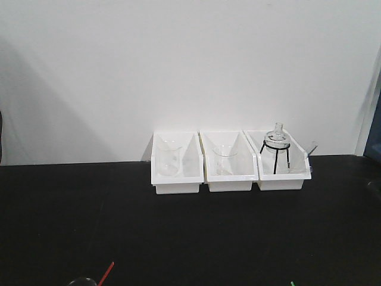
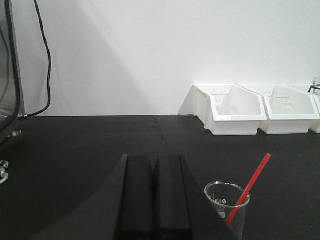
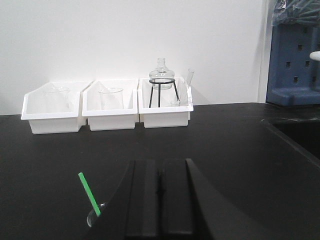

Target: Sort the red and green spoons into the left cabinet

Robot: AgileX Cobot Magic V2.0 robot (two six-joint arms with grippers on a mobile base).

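Reading both wrists, I find left gripper (image 2: 154, 158) and right gripper (image 3: 160, 161) pressed together, empty. Slim red plastic spoon (image 2: 248, 190) and slim green plastic spoon (image 3: 89, 193) lean in clear glass beakers (image 2: 223, 201). They look light and slippery, so I'd pinch the upper handles.

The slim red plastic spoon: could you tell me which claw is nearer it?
Left. The left claw sits just left of the slim red plastic spoon; the right claw is away, beside the green plastic spoon.
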